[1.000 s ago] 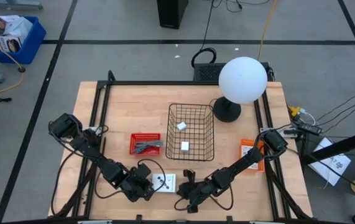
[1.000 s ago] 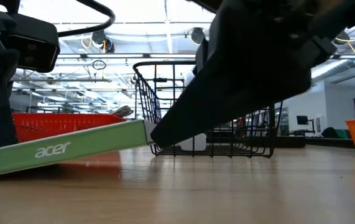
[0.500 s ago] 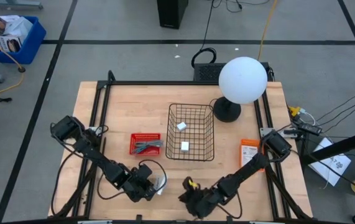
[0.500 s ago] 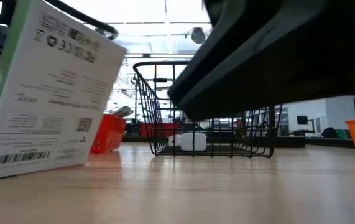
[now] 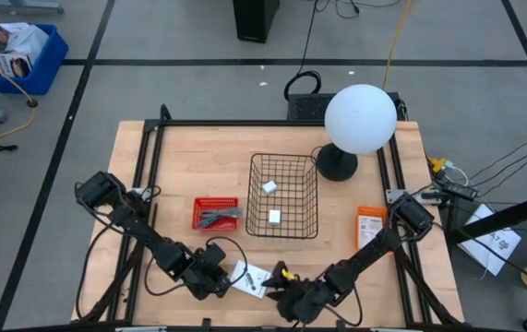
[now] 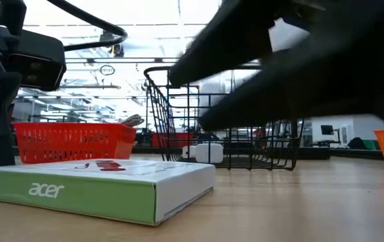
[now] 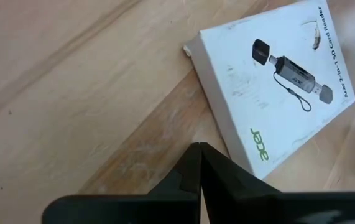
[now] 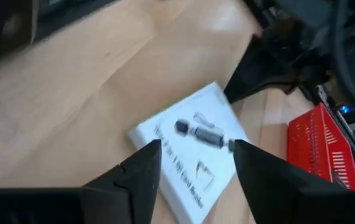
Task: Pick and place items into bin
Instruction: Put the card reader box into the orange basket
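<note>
Partly cropped box [image 7: 270,87] – left gripper [image 7: 199,171] closed

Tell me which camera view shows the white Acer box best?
The left wrist view: the white Acer box lies flat, its printed face readable. The low view shows its green edge, the right wrist view a blurred face, the high view a small shape.

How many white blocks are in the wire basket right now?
2. One white block lies nearer the basket's far side, the other block nearer its near edge. Nothing else shows in the basket from above.
</note>
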